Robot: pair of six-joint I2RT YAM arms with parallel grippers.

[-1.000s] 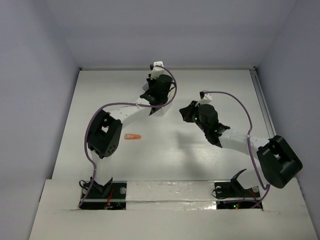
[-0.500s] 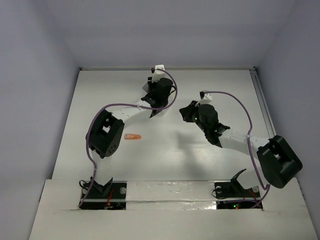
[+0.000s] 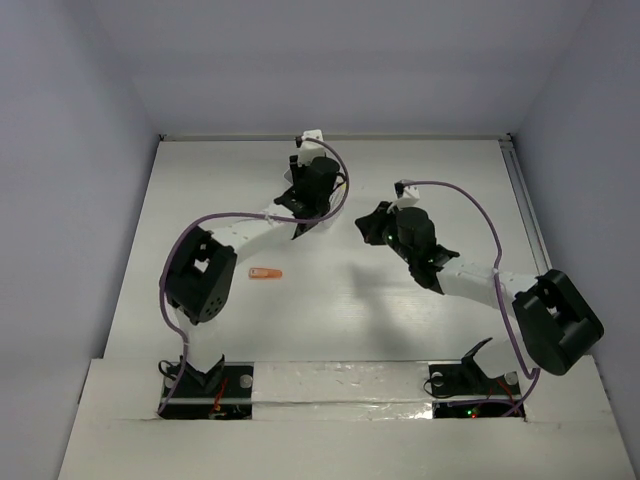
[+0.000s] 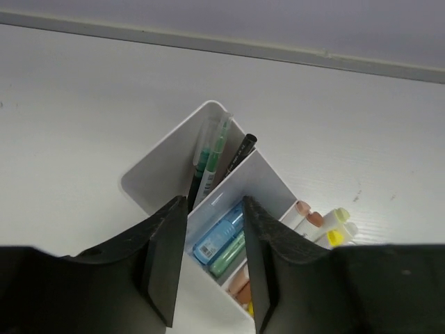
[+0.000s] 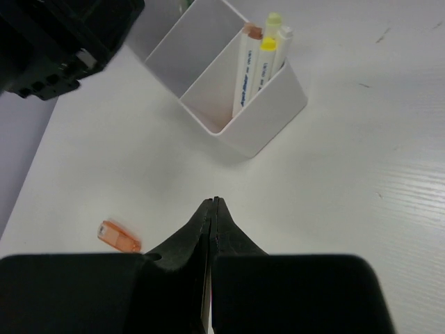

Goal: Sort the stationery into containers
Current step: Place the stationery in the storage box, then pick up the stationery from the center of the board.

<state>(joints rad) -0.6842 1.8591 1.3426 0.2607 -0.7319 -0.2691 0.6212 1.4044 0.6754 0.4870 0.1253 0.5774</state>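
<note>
The white three-compartment box [image 4: 154,175] stands below my left gripper [image 4: 214,206], which is open and empty just above its middle compartment. That compartment holds a blue chunky piece [image 4: 217,237] and a green one [image 4: 234,252]. Thin green, teal and dark pens [image 4: 208,158] stand in the far compartment, and white markers with yellow and orange caps [image 4: 325,224] in the near one. My right gripper [image 5: 211,202] is shut and empty above the table, short of the box [image 5: 268,115]. The orange chunky piece [image 5: 119,236] lies on the table [image 3: 265,273]. In the top view my left gripper [image 3: 308,172] hides the box.
The left arm's black wrist [image 5: 59,38] fills the upper left of the right wrist view. My right gripper [image 3: 368,228] hovers right of the left one. The back wall edge [image 3: 400,136] runs close behind the box.
My left gripper has shifted slightly to the left over the box, and the left elbow has swung left. The right arm and the orange piece have hardly moved.
</note>
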